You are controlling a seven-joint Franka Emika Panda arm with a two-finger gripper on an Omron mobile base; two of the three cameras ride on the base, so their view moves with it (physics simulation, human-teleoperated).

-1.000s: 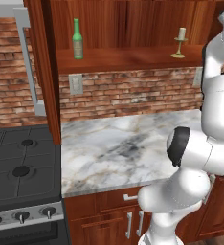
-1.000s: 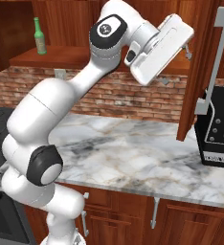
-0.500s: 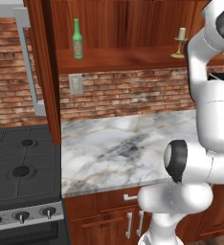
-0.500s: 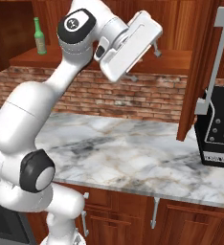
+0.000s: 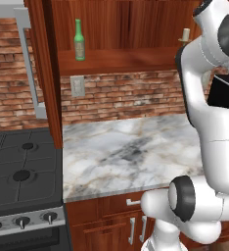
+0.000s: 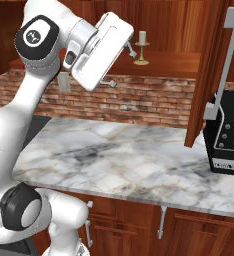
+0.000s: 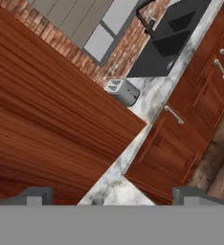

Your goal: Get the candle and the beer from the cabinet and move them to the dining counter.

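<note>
since the earlier frame the white arm has swung its hand toward the left of the right base view, uncovering the candle. the dark reddish-brown wooden wall cabinet [image 5: 111, 29] fills the top; its open door [image 6: 209, 65] stands at right. upper left of the left base view holds the slim green glass bottle [image 5: 79, 40]; the right base view shows the short cream-white candle on its brass candlestick [image 6: 142, 48]. the gripper [image 6: 123, 65] stands wide, empty.
</note>
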